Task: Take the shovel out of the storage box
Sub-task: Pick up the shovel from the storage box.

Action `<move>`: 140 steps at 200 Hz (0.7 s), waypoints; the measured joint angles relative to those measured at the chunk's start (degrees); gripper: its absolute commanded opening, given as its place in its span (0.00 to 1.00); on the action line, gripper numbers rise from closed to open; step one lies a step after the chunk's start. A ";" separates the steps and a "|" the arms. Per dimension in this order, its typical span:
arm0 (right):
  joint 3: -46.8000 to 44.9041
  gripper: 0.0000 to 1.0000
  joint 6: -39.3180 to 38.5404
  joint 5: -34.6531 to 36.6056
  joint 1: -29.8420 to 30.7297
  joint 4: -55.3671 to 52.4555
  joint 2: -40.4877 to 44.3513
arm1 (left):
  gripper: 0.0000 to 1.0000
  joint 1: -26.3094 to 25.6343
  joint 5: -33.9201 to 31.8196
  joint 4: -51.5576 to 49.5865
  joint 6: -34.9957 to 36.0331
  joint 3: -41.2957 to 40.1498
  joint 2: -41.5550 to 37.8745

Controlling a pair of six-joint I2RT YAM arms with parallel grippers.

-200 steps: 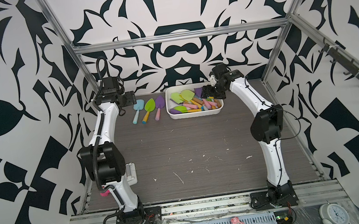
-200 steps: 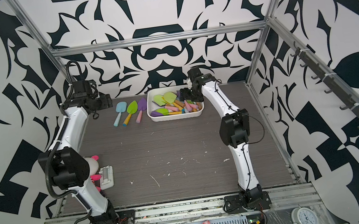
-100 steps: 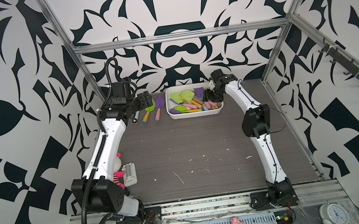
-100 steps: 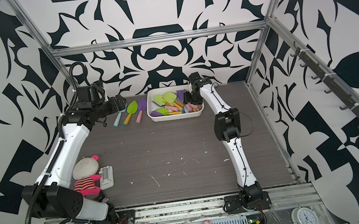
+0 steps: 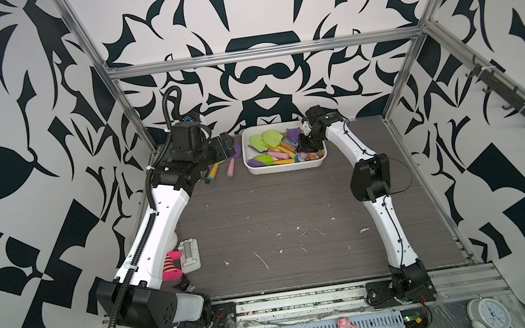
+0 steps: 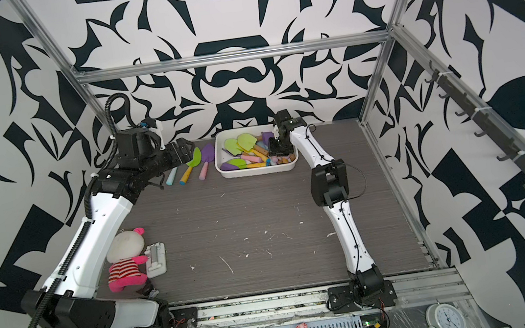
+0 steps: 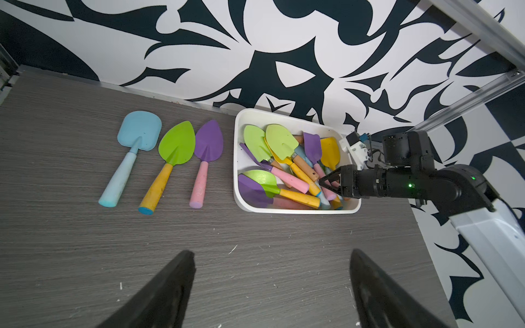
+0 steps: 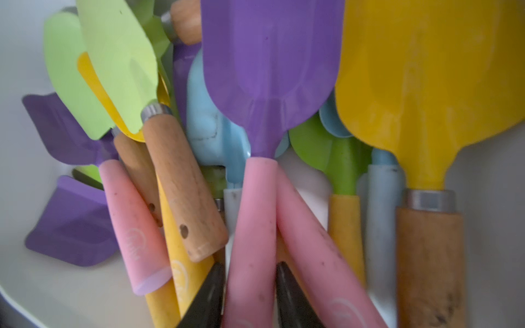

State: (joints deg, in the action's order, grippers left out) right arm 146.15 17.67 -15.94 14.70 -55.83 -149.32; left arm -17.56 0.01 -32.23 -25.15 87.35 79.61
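In the white plastic storage box (image 7: pixel 237 159), the right tool (image 8: pixel 250 284) pinches a purple shovel (image 8: pixel 270 71) by its smooth pink handle; the left tool (image 7: pixel 271 252) is spread.

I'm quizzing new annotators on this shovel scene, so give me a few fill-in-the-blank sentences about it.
Shovels lying outside the box: ___.
The one farthest from the box is ___.
The right gripper clamps the ___ handle of a purple shovel.
The left gripper is ___.
Missing: three, blue, pink, open.
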 measured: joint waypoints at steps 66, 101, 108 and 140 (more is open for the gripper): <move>-4.66 0.00 -0.66 0.87 -0.11 1.53 2.91 | 0.87 -3.72 0.92 3.26 -3.56 0.98 4.57; -13.51 0.00 -1.18 3.04 -0.09 3.87 10.73 | 0.86 -6.16 3.63 7.82 -8.41 3.26 10.23; -15.82 0.00 -1.22 3.43 -0.09 4.98 12.81 | 0.86 -6.56 4.17 8.68 -9.44 4.00 11.54; -24.83 0.00 -1.33 4.70 -0.04 10.16 22.36 | 0.86 -8.09 5.88 11.06 -13.09 11.37 19.21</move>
State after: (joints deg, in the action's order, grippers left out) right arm 121.32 16.34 -11.25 14.66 -45.67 -126.96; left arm -25.65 5.89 -21.17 -38.24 98.72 98.83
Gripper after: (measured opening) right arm 0.267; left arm 0.858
